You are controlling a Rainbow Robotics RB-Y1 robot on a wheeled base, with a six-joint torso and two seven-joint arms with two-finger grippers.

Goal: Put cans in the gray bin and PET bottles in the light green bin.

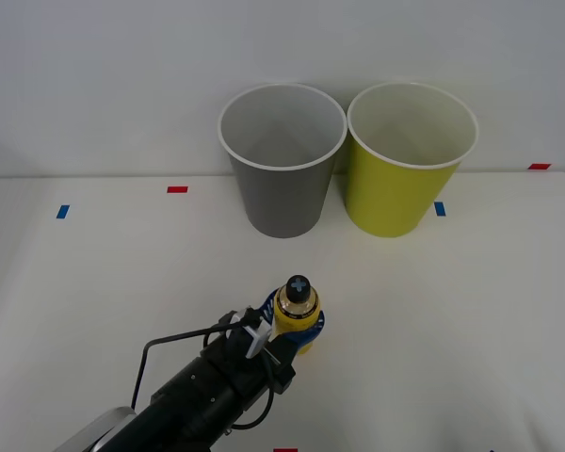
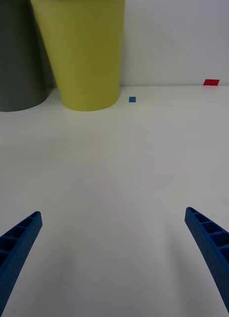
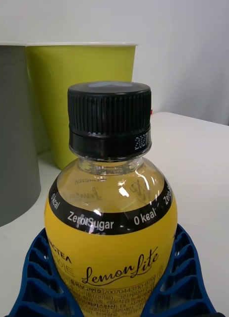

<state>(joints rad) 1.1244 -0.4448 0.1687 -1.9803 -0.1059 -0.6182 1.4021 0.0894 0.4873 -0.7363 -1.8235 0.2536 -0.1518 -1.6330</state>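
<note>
My left hand sits at about six o'clock on the white counter, its blue ribbed fingers wrapped snug round the lower body of the small clear PET bottle with the yellow label and black screw cap; the bottle stands upright in the grip, and I cannot tell whether its base rests on the counter or clears it. So the step in hand is the pick — bottle caught, carry not yet begun.

The tapered round gray plastic bin with the white rim stands at twelve o'clock from the bottle, well apart; the tapered round lime-green plastic bin stands just beside it, toward one o'clock. Both show pale insides with nothing I can see in them.

My right hand hangs idle over bare counter, fingers wide apart, facing the lime-green bin.

Next, as I judge it: lift straight up until the bottle would clear the white rim, swing out toward one o'clock past the gray bin, centre over the lime-green mouth — only then let go.
</note>
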